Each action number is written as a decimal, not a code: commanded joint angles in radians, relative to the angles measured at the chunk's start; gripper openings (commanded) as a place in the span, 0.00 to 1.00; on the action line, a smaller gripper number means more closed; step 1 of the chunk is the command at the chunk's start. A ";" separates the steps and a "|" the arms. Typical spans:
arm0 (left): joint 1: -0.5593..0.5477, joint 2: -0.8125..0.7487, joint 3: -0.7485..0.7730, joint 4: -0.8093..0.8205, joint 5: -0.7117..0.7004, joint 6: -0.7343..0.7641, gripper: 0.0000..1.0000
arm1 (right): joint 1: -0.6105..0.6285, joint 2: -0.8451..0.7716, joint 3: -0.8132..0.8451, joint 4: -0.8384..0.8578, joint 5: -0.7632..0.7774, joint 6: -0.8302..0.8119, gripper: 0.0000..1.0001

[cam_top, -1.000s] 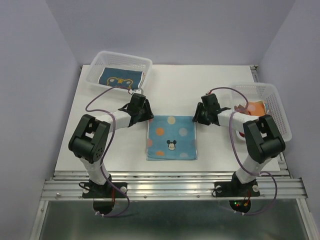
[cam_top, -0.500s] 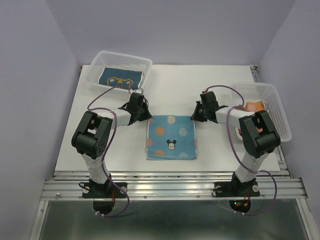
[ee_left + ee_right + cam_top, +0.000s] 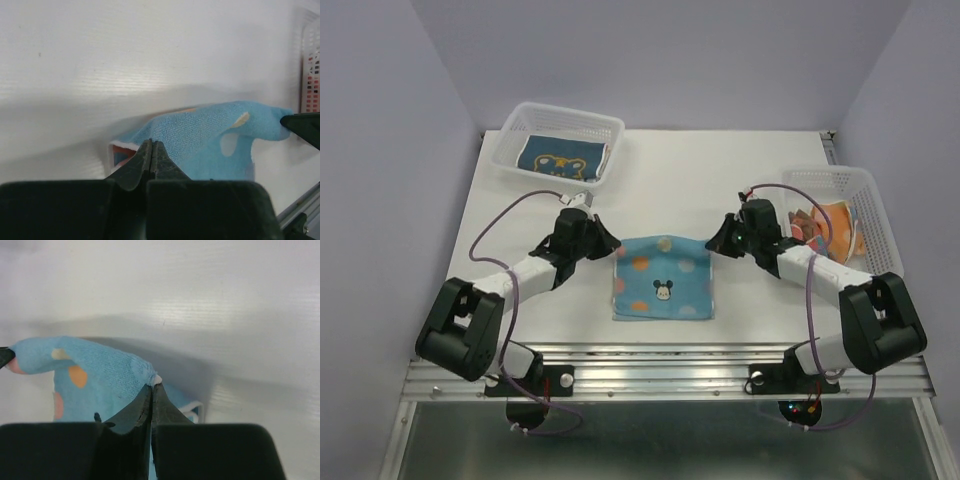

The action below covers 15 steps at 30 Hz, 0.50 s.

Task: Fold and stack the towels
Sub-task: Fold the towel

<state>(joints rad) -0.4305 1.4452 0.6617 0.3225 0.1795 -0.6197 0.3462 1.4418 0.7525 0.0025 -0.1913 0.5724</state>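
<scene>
A light blue dotted towel with a Mickey head lies on the white table in the middle. My left gripper is shut on its far left corner and my right gripper is shut on its far right corner. Both corners are lifted off the table, so the far edge arches up. The left wrist view shows the cloth pinched at my left gripper. The right wrist view shows the cloth pinched at my right gripper. A blue patterned towel lies in the far left basket. Orange and brown-red towels lie in the right basket.
A white mesh basket stands at the far left of the table. Another white mesh basket stands at the right edge. The metal rail with the arm bases runs along the near edge.
Both grippers have closed on the far corners of the light blue towel and pulled them up and toward the near side. The far edge now curves off the table.
</scene>
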 commanded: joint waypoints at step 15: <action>-0.126 -0.538 -0.410 0.003 -0.025 -0.175 0.00 | 0.028 -0.484 -0.369 -0.038 -0.189 0.141 0.01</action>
<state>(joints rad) -0.5381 0.9802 0.3099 0.3237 0.1638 -0.7467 0.3618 1.0222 0.4355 -0.0093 -0.3248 0.6819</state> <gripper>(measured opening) 0.029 0.022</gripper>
